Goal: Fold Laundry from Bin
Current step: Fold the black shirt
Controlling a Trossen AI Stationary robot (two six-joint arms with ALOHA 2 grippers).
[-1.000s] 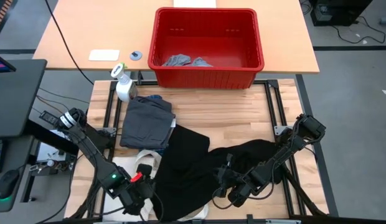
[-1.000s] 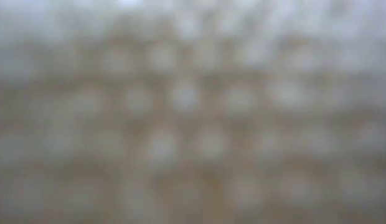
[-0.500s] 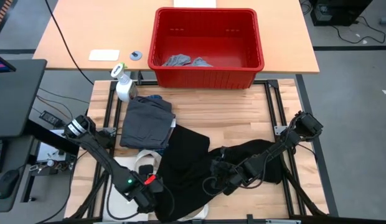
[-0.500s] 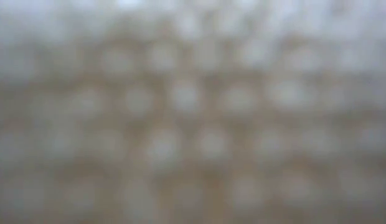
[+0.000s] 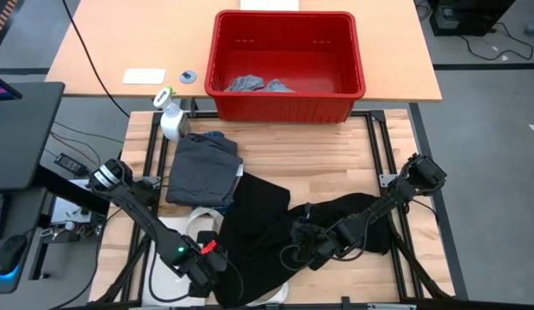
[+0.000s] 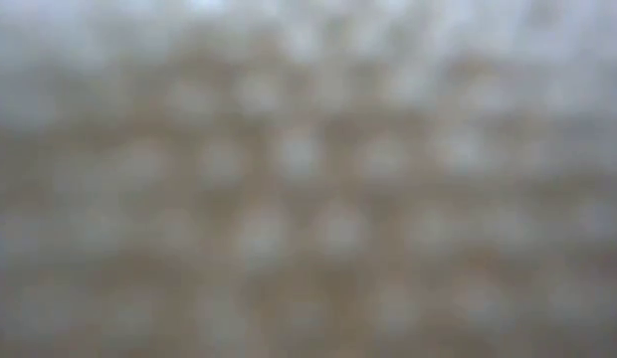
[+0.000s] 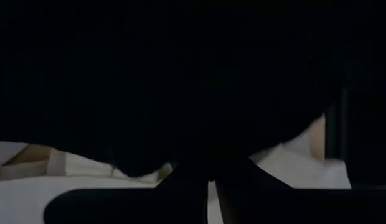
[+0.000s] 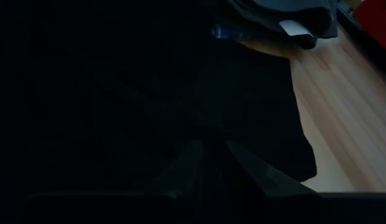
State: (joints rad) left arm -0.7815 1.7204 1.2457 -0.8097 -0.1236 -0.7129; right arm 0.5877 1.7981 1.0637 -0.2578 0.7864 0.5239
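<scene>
Both my grippers on the black piece at the near edge of the counter.

My left gripper, which stood wide a second ago, has moved in toward the garment's near left edge and is now pinched closed on the large black piece; my right gripper has shifted left along the cloth, narrow, its fingers sunk in the black folds, apparently gripping them. The black piece lies spread with its long axis running left to right along the near edge, one lobe trailing toward the middle of the right edge. Beside my left gripper the cream tote bag peeks out from under it. Farther in, the folded dark grey piece lies by the left edge, a spray bottle at the far left corner. Beyond the far edge stands the bin, with light grey pieces in it.
</scene>
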